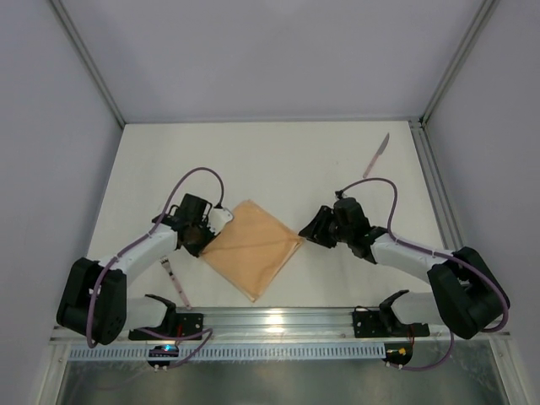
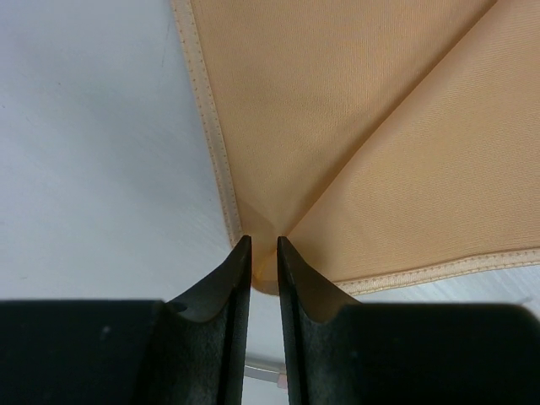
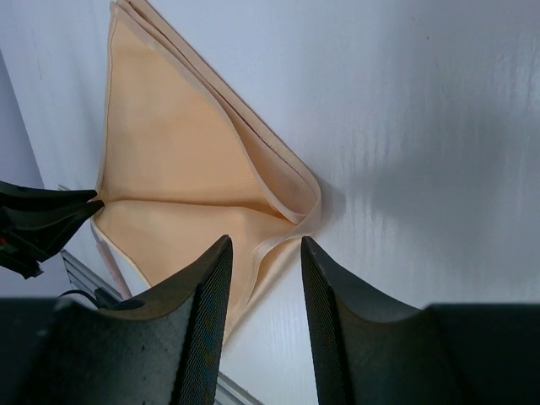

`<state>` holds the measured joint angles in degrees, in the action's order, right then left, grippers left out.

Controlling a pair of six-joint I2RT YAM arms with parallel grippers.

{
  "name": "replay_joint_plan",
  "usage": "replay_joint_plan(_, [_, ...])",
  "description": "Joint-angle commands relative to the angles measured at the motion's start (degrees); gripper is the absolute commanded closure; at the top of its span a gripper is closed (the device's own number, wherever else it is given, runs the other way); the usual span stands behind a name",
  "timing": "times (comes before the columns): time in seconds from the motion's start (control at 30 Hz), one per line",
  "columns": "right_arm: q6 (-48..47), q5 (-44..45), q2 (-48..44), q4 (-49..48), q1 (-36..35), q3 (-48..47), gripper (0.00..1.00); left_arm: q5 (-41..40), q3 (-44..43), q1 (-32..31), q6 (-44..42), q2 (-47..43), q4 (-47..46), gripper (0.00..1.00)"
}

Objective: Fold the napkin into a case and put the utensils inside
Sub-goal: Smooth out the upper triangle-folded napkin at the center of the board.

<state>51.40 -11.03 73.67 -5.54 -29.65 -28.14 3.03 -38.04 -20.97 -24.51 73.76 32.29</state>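
Observation:
The peach-orange napkin (image 1: 253,249) lies folded over on itself as a doubled diamond in the middle of the table. My left gripper (image 1: 206,238) is shut on the napkin's left corner, and the cloth (image 2: 380,126) fans out from between the tips (image 2: 263,243). My right gripper (image 1: 306,233) is open at the napkin's right corner. That loose, layered corner (image 3: 291,198) lies just ahead of and partly between its fingertips (image 3: 266,240). The pale knife (image 1: 376,156) lies at the far right. The pink fork (image 1: 173,281) lies near the left arm.
A metal rail (image 1: 278,321) with the arm bases runs along the near edge. Frame posts and grey walls close in the white table (image 1: 278,160) on the left, right and back. The left gripper's fingers (image 3: 51,211) show in the right wrist view.

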Motion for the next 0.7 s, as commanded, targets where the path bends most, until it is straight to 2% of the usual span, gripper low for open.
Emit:
replay_joint_plan(0.0, [5.9,-2.7,2.2,-1.1,0.1,-1.9,0.58,0.4,0.4,-0.3,-0.4,-2.0,-2.1,0.8])
replay_joint_plan(0.13, [7.5,-5.0,6.0,-2.5,0.1,-1.8,0.58,0.5,0.5,-0.4,-0.5,-2.1,-2.3,0.8])
replay_joint_plan(0.47, [6.4,-3.0,8.2,-4.3,0.1,-3.2,0.58,0.2,0.9,-0.5,-0.8,-2.4,-2.3,0.8])
replay_joint_plan(0.67, [6.3,-3.0,9.3,-5.1,0.1,-3.1,0.68,0.4,0.9,-0.5,-0.7,-3.2,-2.0,0.8])
